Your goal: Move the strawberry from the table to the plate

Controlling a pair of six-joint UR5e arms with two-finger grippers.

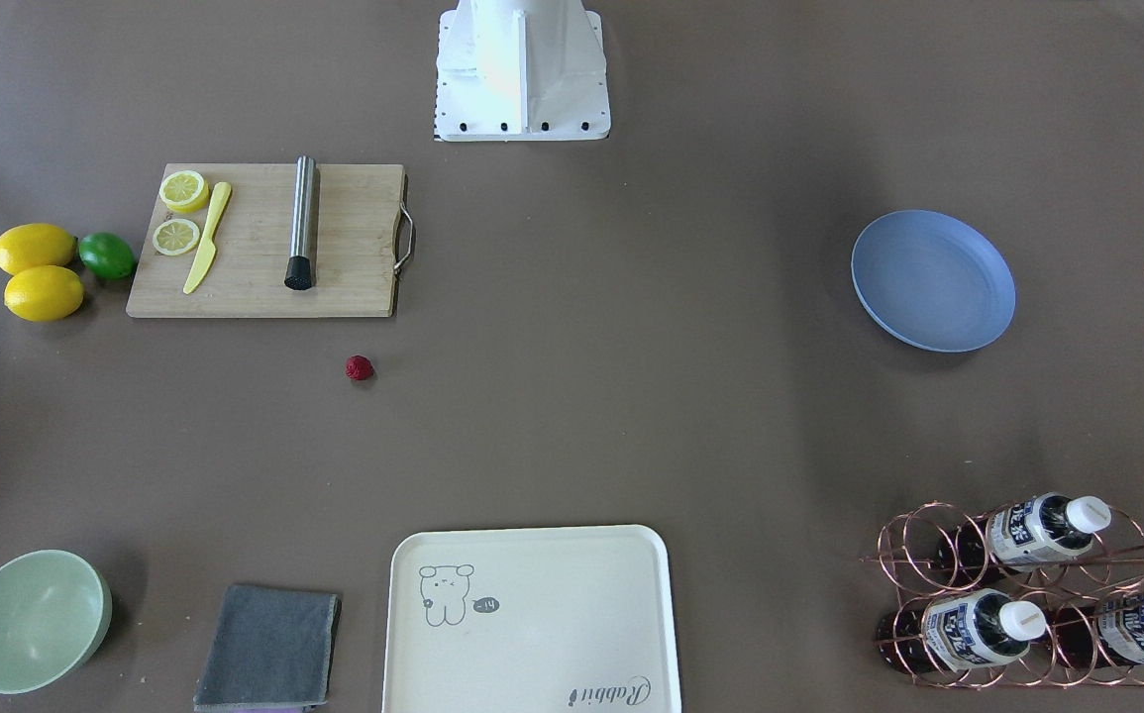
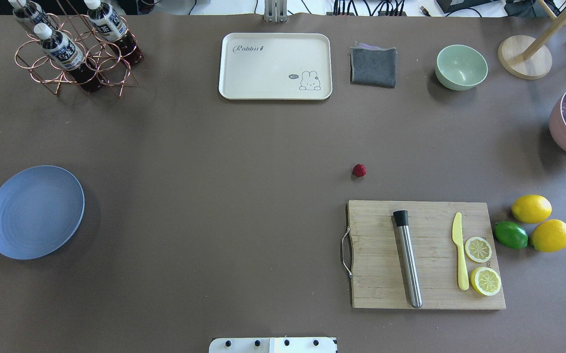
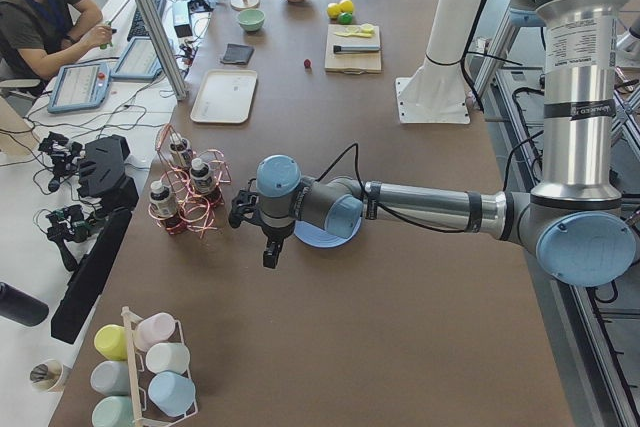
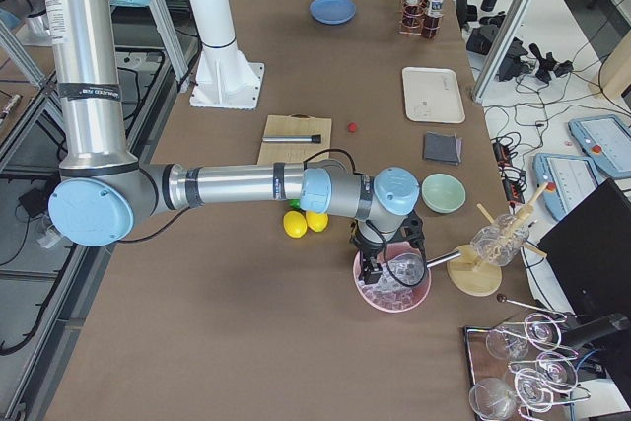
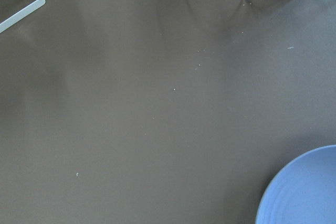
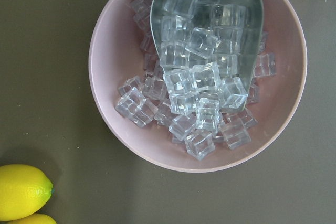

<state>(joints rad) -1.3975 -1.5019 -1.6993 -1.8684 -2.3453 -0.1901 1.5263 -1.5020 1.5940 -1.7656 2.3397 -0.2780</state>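
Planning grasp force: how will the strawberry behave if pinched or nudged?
The strawberry is tiny and roundish, so a nudge would probably roll it. Its bumpy surface likely helps grip. At that size, probably very light.

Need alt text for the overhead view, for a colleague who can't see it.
A small red strawberry lies alone on the brown table, just beyond the wooden cutting board at right; the empty blue-grey plate sits far off at the left edge.
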